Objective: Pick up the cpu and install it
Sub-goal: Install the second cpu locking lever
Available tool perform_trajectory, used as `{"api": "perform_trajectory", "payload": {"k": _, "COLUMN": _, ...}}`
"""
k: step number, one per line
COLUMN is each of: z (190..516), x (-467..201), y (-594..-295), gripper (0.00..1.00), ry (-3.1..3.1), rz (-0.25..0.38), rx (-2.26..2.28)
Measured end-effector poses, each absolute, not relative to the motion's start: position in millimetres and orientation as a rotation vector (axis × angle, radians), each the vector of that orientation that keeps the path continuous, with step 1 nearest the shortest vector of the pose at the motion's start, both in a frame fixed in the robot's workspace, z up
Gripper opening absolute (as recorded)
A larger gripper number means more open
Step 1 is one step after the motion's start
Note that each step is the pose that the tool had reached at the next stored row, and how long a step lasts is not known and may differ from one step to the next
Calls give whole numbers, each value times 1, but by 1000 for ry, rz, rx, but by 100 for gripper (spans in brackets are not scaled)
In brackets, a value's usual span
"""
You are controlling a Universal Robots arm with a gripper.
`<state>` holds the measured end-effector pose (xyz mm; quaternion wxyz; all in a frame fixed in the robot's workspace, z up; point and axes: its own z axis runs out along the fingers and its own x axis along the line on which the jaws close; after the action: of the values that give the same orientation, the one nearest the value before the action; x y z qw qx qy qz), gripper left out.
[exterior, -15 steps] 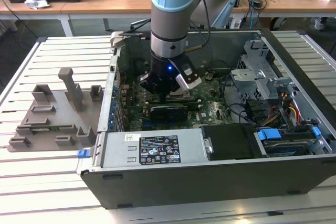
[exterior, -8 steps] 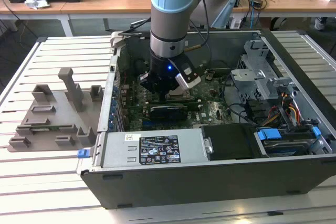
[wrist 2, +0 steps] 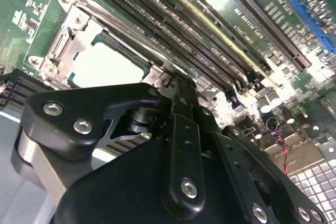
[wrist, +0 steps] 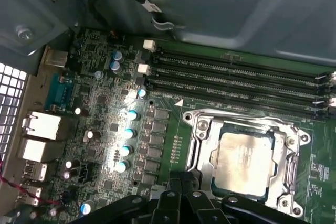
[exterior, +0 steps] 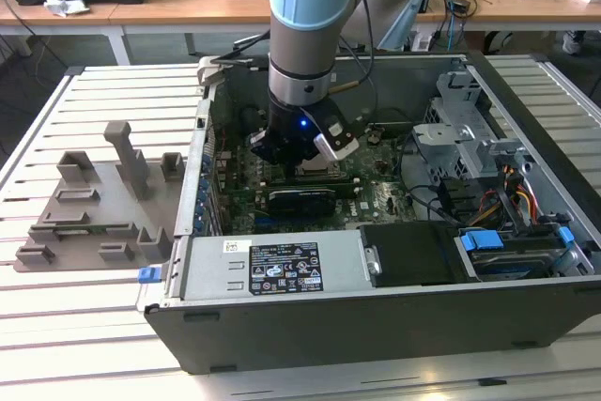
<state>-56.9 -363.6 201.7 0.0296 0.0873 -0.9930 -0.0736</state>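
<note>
Black tool (wrist: 184, 198), silvery square cpu (wrist: 242, 161) seated in socket frame (wrist: 197, 129)

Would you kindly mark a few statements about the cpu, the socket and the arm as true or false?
1. The cpu lies inside the metal socket frame on the motherboard. True.
2. The gripper is outside the computer case, above the slatted table. False: it is lowered into the open case, over the motherboard.
3. Long memory slots run beside the socket. True.
4. A heatsink covers the cpu. False: its silvery top plate is bare.
5. The grey fixture sits inside the case. False: it lies on the table beside it.
</note>
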Motion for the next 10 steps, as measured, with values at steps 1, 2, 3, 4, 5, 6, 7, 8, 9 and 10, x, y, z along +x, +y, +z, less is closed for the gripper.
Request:
{"api": "perform_trajectory", "payload": {"k": 1, "z": 203, "x": -57, "y": -363, "gripper": 11, "ry": -3063, "rz": -229, "rx": 270}}
{"api": "perform_trajectory", "payload": {"k": 2, "z": 206, "x": -57, "y": -363, "gripper": 11, "ry": -3063, "rz": -227, "rx": 271}}
{"api": "perform_trajectory", "payload": {"k": 3, "z": 208, "x": -56, "y": -363, "gripper": 11, "ry": -3062, "rz": -227, "rx": 271}}
{"api": "perform_trajectory", "payload": {"k": 4, "z": 209, "x": -54, "y": -363, "gripper": 11, "ry": -3062, "rz": -227, "rx": 271}}
{"api": "perform_trajectory", "payload": {"k": 5, "z": 210, "x": -50, "y": -362, "gripper": 11, "ry": -3061, "rz": -227, "rx": 270}}
{"api": "perform_trajectory", "payload": {"k": 6, "z": 210, "x": -46, "y": -362, "gripper": 11, "ry": -3058, "rz": -227, "rx": 269}}
{"api": "perform_trajectory", "payload": {"k": 7, "z": 210, "x": -41, "y": -360, "gripper": 11, "ry": -3054, "rz": -228, "rx": 269}}
{"api": "perform_trajectory", "payload": {"k": 8, "z": 210, "x": -35, "y": -359, "gripper": 11, "ry": -3049, "rz": -228, "rx": 268}}
{"api": "perform_trajectory", "payload": {"k": 9, "z": 209, "x": -31, "y": -358, "gripper": 11, "ry": -3045, "rz": -228, "rx": 267}}
{"api": "perform_trajectory", "payload": {"k": 10, "z": 209, "x": -21, "y": -356, "gripper": 11, "ry": -3037, "rz": -228, "rx": 265}}
